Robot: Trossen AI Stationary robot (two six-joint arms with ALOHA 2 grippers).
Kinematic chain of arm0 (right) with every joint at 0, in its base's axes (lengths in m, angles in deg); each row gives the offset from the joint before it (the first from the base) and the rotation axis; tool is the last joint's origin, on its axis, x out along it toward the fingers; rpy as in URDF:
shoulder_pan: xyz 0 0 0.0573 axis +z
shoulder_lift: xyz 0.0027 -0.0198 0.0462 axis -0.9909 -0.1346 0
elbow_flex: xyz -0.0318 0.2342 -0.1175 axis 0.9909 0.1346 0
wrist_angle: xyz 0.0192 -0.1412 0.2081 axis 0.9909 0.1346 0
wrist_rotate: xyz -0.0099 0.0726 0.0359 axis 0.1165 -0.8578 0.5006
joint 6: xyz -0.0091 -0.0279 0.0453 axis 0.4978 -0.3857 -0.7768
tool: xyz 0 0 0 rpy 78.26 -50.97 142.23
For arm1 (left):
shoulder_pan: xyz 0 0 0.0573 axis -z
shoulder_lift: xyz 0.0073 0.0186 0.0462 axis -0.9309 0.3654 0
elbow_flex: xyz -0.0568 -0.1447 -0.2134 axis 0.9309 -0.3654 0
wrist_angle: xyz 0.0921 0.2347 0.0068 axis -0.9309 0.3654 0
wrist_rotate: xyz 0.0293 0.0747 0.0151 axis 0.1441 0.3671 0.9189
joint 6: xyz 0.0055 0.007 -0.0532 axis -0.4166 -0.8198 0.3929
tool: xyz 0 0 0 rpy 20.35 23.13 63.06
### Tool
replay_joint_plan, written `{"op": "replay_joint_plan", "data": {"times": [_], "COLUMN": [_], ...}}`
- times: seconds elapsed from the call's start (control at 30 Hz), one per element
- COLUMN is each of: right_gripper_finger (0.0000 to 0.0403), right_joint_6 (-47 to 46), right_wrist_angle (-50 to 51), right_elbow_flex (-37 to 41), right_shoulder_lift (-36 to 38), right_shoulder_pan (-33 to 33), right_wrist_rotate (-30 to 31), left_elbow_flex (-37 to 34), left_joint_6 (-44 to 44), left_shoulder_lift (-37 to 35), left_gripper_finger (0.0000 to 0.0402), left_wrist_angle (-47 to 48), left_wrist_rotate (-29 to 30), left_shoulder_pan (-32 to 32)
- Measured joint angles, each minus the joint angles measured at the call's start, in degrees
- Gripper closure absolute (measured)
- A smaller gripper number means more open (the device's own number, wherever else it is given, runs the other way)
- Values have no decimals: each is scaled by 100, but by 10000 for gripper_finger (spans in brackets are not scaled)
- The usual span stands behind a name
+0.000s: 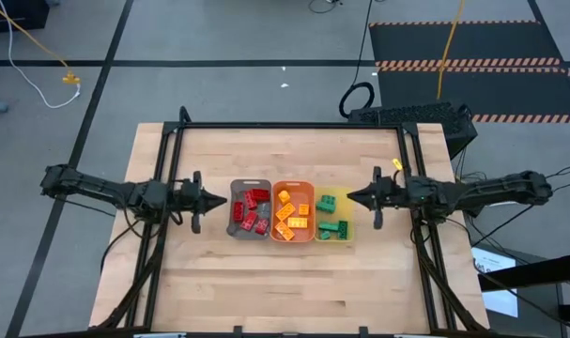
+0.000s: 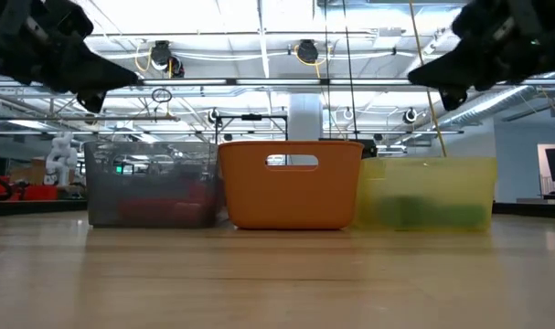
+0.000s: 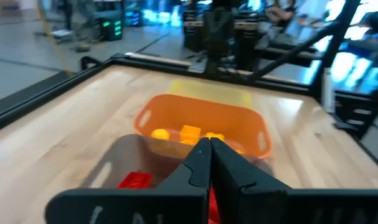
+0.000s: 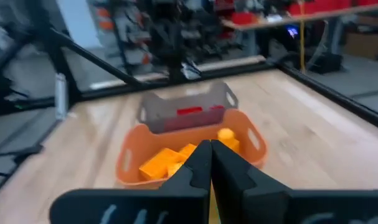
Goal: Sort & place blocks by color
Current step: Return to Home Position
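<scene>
Blocks (image 1: 297,222) lie sorted in three trays (image 1: 293,183) at table centre; left gripper (image 1: 212,199) at nine o'clock, right gripper (image 1: 352,197) at three; both pinched together, empty; advise retracting level, clear of rims.

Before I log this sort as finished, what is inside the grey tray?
Only red blocks show inside the grey tray, several, close together. Whether any block lies beneath them is covered from above.

A robotics lab or workshop
Hazard-striped floor mats (image 1: 463,42); loose cables (image 1: 69,80); strip-lit open ceiling (image 2: 259,46); metal-framed tabletop (image 1: 285,282).
</scene>
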Motion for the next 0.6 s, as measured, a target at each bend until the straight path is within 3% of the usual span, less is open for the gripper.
{"op": "replay_joint_plan", "data": {"times": [0.27, 0.6], "right_gripper_finger": [403, 403], "right_joint_6": [1, -131], "right_wrist_angle": [-231, 38], "right_elbow_flex": [654, 1077], "right_shoulder_lift": [1100, 1906], "right_shoulder_pan": [-6, -6], "right_wrist_rotate": [-332, -624], "left_elbow_flex": [-762, -783], "left_joint_6": [-58, 143], "left_shoulder_lift": [-254, -1206], "left_gripper_finger": [396, 396], "left_wrist_angle": [-864, 130], "left_wrist_rotate": [-564, -901], "left_shoulder_pan": [-359, -699]}}
